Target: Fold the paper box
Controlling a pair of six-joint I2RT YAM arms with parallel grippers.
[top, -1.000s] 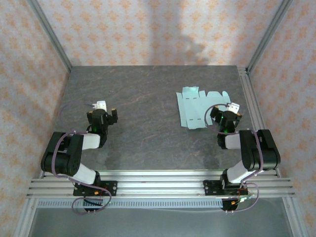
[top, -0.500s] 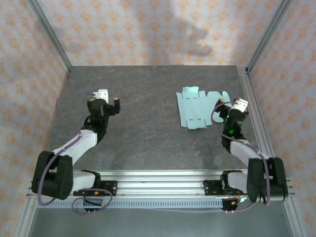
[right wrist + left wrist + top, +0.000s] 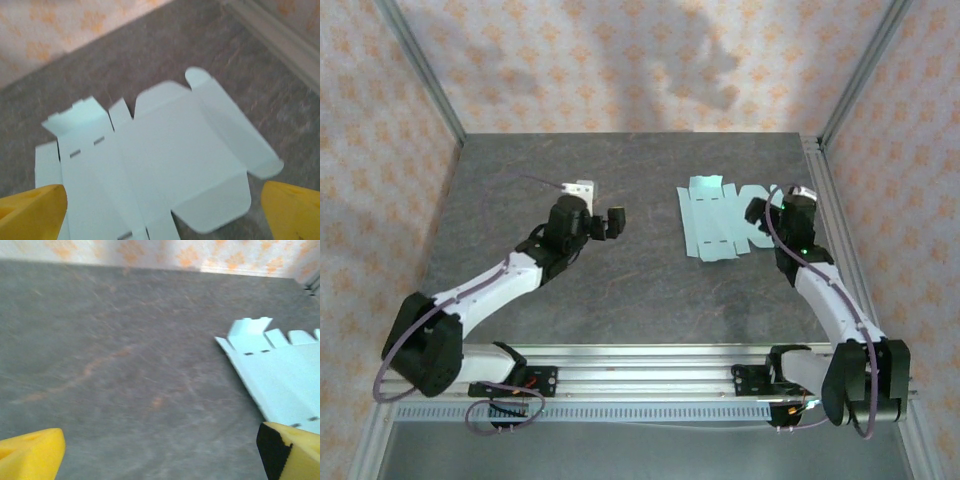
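Hovering wide open and empty over the paper box (image 3: 165, 160), right claw (image 3: 161, 210) sees rounded tabs (image 3: 199, 79) it half hides from the top view. Left claw (image 3: 604, 222), wide open, empty, hangs left of the box.

Matt card paper box (image 3: 165, 150); stone-look table (image 3: 620, 290)

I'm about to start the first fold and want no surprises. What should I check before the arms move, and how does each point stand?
1. Pale mint-blue card sheet flat and unfolded on the dark stone-patterned table: ok.
2. Left gripper open: ok.
3. Right gripper open: ok.
4. Right gripper above the sheet: ok.
5. Left gripper at the sheet: not ok, it stands apart to the sheet's left.
6. Right gripper's height over the card: cannot tell.
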